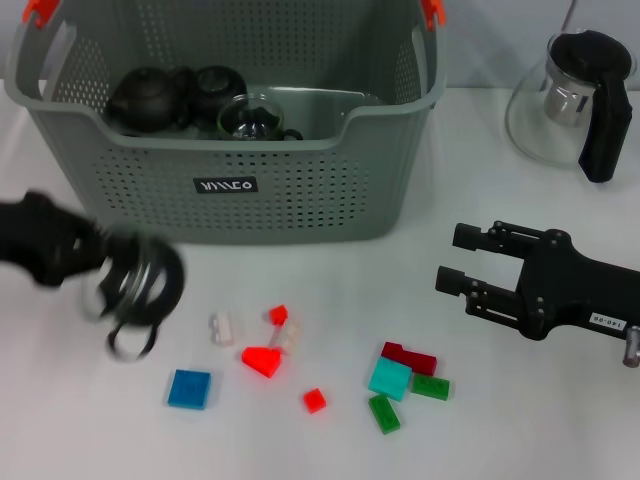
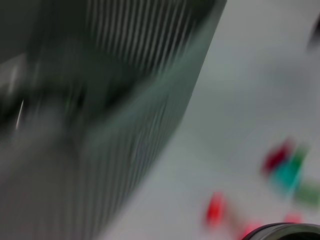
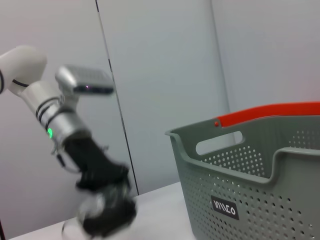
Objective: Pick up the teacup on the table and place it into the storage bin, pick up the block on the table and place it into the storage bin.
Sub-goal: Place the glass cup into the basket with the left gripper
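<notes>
— Blocks first: where do they lie from each pincer?

— They are scattered on the tabletop (image 1: 80,440) in front of the storage bin (image 1: 300,190). A blue block (image 1: 189,388) and a red wedge block (image 1: 262,360) lie on the robot's left half; a cluster with a cyan block (image 1: 389,378) and green pieces lies toward its right. The left pincer (image 1: 135,290) hangs well off to the left of the blue one, on the side nearer the bin's front wall. The right pincer (image 1: 455,258) sits out to the right of the cyan cluster, fingers pointing toward the bin.

— And the teacup?

— None on the tabletop that I can make out. Dark tea ware and a glass cup (image 1: 250,120) already sit inside the bin. A glass teapot (image 1: 570,100) stands apart at the far right.

— Is the left pincer carrying anything?

— Yes, a glass cup, though it is smeared with motion in the head view, and its wrist view shows only the bin wall and coloured smudges. The right pincer stands wide, both fingers apart, holding nothing.

— So which arm for the next block?

— My judgement: the left, once free, being nearer the blue and red pieces. The blue block lies flat and roughly square, so no long axis matters; the green bricks on the right would need the fingers set across their short side.
</notes>
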`<state>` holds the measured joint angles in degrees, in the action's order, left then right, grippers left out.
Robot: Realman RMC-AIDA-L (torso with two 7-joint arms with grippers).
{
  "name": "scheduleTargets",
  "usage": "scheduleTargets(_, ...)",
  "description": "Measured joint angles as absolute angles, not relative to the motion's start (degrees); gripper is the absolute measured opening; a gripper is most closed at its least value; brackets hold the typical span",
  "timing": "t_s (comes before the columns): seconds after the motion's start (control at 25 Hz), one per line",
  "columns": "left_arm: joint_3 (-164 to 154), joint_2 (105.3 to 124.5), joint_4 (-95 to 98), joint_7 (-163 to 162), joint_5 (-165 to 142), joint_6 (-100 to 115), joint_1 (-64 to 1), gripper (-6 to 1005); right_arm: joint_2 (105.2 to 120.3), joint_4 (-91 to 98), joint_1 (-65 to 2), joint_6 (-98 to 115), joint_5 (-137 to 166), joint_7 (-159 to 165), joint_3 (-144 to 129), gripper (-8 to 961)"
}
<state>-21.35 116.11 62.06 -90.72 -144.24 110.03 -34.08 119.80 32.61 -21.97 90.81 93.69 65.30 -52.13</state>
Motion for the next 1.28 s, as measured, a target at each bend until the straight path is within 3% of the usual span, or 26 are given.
scheduleTargets(0.16,-15.1,114.34,54.5,-90.4,-133.4,112.7,-36.6,64,119.79,32.6,-22.0,90.9,93.7,65.3,-52.2,625)
scheduleTargets(0.48,-15.4,114.49,52.3,-99.4,-115.8,101.0,-40.6,78,119.7,32.6,-22.0,90.9,93.8,65.3,-52.3,625)
scheduleTargets(0.8,-35.0,113.37,60.4,-111.5,-123.0,78.2,-45.2,91,119.63,32.6,-22.1,91.1,93.9,65.3,-52.3,625)
scheduleTargets(1.04,-52.7,115.39,65.6,-122.1,-147.2,66.0,-49.2,101,119.68,32.6,-22.5,91.1,93.9,65.3,-52.0,625)
scheduleTargets(1.2,-64.5,118.7,63.4,-126.8,-163.8,59.6,-51.3,108,119.78,32.6,-22.5,91.0,93.9,65.3,-51.9,625)
scheduleTargets(1.28,-66.4,118.8,62.6,-126.8,-164.5,59.0,-51.4,111,119.84,32.6,-22.4,90.9,93.9,65.3,-51.9,625)
